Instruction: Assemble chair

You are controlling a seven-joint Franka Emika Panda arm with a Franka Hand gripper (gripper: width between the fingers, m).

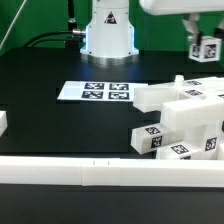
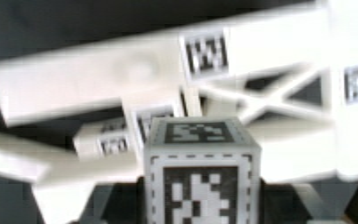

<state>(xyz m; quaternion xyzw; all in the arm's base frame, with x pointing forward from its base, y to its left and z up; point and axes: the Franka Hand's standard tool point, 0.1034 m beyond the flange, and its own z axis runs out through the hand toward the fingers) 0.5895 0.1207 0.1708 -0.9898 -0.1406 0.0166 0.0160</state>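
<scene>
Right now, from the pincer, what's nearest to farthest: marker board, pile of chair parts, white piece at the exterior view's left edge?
1. Pile of chair parts, below the pincer gripping a tagged block, exterior view's right.
2. Marker board, middle.
3. White piece, exterior view's left edge.

White rounded base (image 1: 108,40), blue glowing band (image 1: 108,31), black cable (image 1: 45,42), white upper link (image 1: 172,7), white claw (image 1: 205,38)
</scene>
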